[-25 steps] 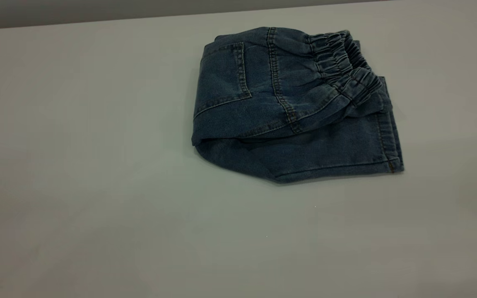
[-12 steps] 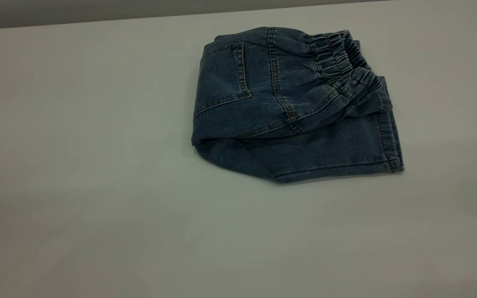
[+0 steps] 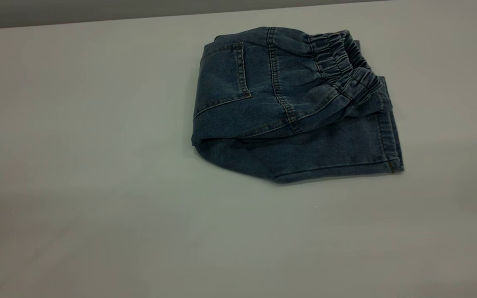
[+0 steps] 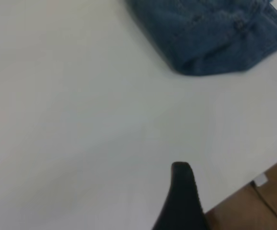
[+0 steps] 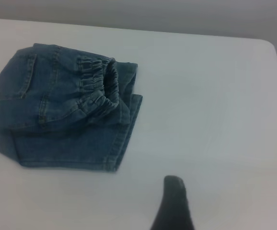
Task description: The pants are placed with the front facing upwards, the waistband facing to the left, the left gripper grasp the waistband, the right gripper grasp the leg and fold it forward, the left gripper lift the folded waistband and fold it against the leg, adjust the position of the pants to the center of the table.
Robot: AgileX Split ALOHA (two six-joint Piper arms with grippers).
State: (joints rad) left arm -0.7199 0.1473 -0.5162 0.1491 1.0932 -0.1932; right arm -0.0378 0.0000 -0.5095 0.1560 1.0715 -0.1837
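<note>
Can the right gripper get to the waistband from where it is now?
Probably yes: the right gripper hangs apart from the pants, only bare table lies between, and the waistband lies exposed on top.

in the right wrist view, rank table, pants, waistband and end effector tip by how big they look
1. table
2. pants
3 and 4. waistband and right end effector tip look alike, and the tip sits nearer the camera, so no ranking.

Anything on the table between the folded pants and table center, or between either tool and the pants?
Nothing visible. The folded pants lie right of center toward the far edge; the table toward the center is bare. Each wrist view shows only bare tabletop between the left tool, the right tool and the denim.
</note>
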